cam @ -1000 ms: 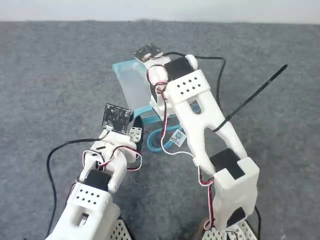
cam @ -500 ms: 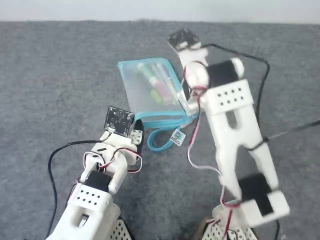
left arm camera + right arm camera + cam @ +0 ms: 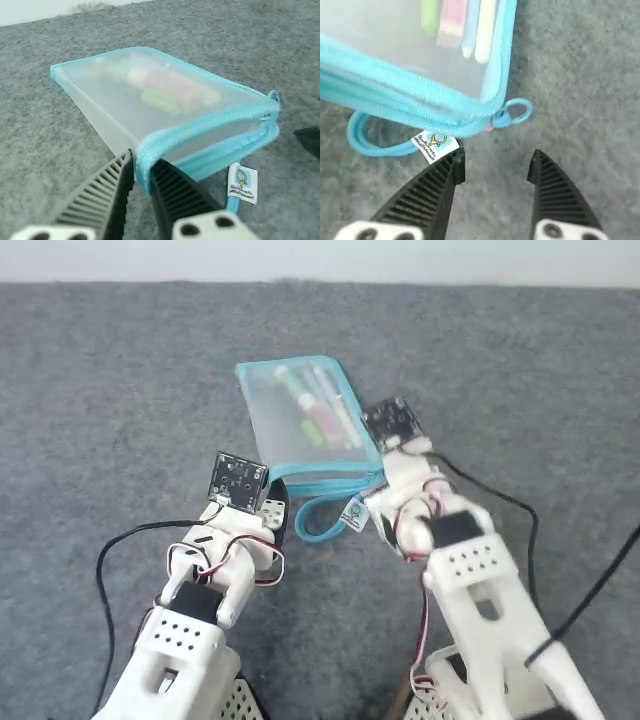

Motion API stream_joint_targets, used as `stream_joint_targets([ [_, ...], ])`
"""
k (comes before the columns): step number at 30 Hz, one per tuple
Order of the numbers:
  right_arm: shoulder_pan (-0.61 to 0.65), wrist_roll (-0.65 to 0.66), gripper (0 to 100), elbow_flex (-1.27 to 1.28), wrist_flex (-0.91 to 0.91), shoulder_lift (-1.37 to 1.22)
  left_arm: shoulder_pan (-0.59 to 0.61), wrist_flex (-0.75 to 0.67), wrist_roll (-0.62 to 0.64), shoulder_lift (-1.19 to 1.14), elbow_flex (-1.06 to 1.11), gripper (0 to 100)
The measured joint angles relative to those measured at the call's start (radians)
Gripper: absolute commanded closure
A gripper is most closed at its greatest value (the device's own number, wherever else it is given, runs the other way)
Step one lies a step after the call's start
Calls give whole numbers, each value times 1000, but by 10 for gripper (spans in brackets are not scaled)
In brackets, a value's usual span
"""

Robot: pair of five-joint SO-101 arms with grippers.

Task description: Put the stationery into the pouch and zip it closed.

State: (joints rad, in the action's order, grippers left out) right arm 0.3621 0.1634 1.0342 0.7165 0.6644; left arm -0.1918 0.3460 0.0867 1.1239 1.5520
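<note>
The left gripper is closed almost fully, pinching the turquoise zip edge of the pouch at its near corner. The right gripper stands half open, holding nothing, over carpet just short of the zip's ring pull. Seen from above, the pouch lies at 1 o'clock from the left gripper and the right gripper at 3 o'clock. Grey, felt-like carpet spreads open from 9 round to 3 o'clock. The pouch is soft, frosted plastic. Pens show through it, and a cord loop and label trail from it.
</note>
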Motion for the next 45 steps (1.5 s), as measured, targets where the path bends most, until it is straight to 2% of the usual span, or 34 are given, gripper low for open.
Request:
stream_joint_targets([
  [3, 2, -20, 783, 37, -12, 15, 0, 0, 0, 0, 0, 988],
  [7, 5, -130, 782, 43, -20, 15, 0, 0, 0, 0, 0, 988],
  [10, 54, -212, 782, 43, -35, 3, 0, 0, 0, 0, 0, 988],
  [16, 118, -305, 782, 43, -195, -137, 0, 0, 0, 0, 0, 988],
  [26, 117, -327, 786, 43, -516, -377, 0, 0, 0, 0, 0, 988],
  [34, 46, -327, 783, 43, -555, -385, 0, 0, 0, 0, 0, 988],
  [40, 40, -327, 789, 43, -601, -385, 0, 0, 0, 0, 0, 988],
  [42, 40, -327, 835, 43, -605, -385, 0, 0, 0, 0, 0, 988],
  [45, 40, -327, 982, 43, -605, -385, 0, 0, 0, 0, 0, 988],
])
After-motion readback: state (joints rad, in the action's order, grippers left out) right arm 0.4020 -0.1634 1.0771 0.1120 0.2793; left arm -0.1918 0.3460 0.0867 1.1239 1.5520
